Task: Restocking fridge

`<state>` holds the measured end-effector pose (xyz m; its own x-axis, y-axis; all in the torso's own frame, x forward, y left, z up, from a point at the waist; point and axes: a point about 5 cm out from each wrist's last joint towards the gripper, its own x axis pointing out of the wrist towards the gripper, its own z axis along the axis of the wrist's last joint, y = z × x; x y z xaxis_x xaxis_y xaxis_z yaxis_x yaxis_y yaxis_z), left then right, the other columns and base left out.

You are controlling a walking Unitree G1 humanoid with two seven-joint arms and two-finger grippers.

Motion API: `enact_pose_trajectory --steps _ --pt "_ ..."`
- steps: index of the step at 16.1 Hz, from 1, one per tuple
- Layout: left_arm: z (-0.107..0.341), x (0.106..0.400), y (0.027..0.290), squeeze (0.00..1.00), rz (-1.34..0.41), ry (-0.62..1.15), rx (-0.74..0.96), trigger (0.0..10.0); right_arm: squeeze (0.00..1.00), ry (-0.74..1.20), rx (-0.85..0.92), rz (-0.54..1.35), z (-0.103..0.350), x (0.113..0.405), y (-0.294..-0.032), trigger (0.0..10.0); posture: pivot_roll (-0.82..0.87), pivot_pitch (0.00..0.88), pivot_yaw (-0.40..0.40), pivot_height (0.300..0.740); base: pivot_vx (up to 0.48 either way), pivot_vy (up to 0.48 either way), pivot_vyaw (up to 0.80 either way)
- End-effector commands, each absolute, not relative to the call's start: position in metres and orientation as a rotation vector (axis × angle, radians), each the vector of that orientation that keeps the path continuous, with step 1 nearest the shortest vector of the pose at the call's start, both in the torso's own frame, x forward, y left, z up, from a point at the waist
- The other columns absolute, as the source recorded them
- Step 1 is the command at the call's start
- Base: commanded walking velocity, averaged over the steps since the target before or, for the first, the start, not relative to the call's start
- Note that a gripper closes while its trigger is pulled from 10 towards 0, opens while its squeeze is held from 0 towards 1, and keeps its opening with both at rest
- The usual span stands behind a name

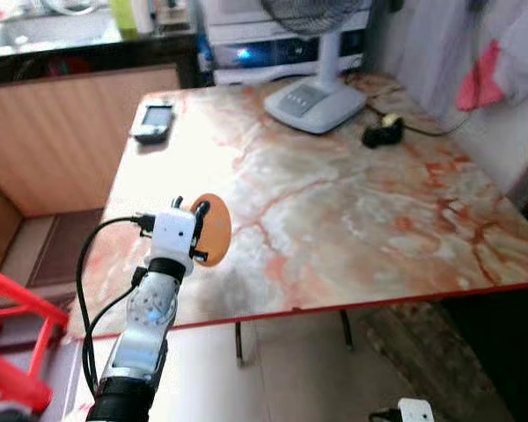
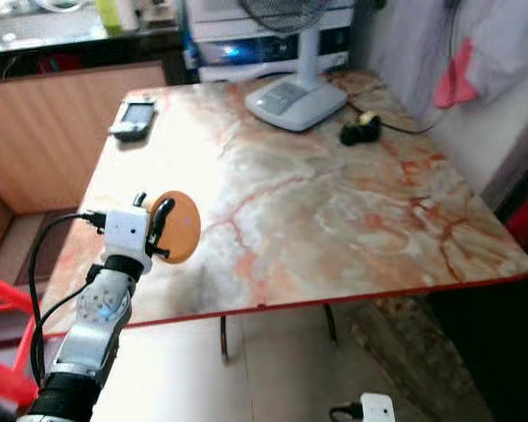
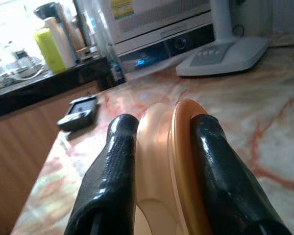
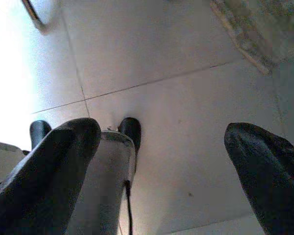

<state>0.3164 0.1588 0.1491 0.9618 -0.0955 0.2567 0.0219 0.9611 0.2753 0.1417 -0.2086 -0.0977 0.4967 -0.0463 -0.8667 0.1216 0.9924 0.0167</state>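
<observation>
A silver left arm point(image 1: 145, 330) carries a white wrist block, looping black cable and glossy black fingers point(image 3: 112, 186).

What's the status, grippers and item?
Left gripper shut on round flat orange object, above marble table's near-left corner. Right gripper open, idle, facing tiled floor. Phone, fan base far back.
</observation>
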Motion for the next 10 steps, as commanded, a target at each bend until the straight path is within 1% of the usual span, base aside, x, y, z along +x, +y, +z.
enact_pose_trajectory --steps 1,4,7,10 --pt "0.1644 0.3176 0.1592 0.0 -0.044 -0.341 0.276 10.0 0.0 1.073 0.076 -0.099 -0.1002 0.1353 -0.2083 10.0 0.1 0.0 0.026 0.74 0.0 0.0 -0.8" --pt "0.1664 0.3195 0.1594 0.0 -0.043 -0.345 0.273 10.0 0.0 1.064 0.087 -0.097 -0.0997 0.1374 -0.2068 10.0 0.07 0.0 0.033 0.74 0.0 0.0 -0.8" --pt "0.1694 0.3206 0.1515 0.0 -0.058 -0.369 0.265 10.0 0.0 1.064 0.083 -0.101 -0.099 0.139 -0.2079 10.0 0.07 0.0 0.019 0.74 0.0 0.0 -0.8" --pt "0.172 0.3228 0.151 0.0 -0.049 -0.375 0.269 10.0 0.0 1.064 0.084 -0.111 -0.0987 0.1395 -0.2091 10.0 0.07 0.0 0.019 0.74 0.0 0.0 -0.8"
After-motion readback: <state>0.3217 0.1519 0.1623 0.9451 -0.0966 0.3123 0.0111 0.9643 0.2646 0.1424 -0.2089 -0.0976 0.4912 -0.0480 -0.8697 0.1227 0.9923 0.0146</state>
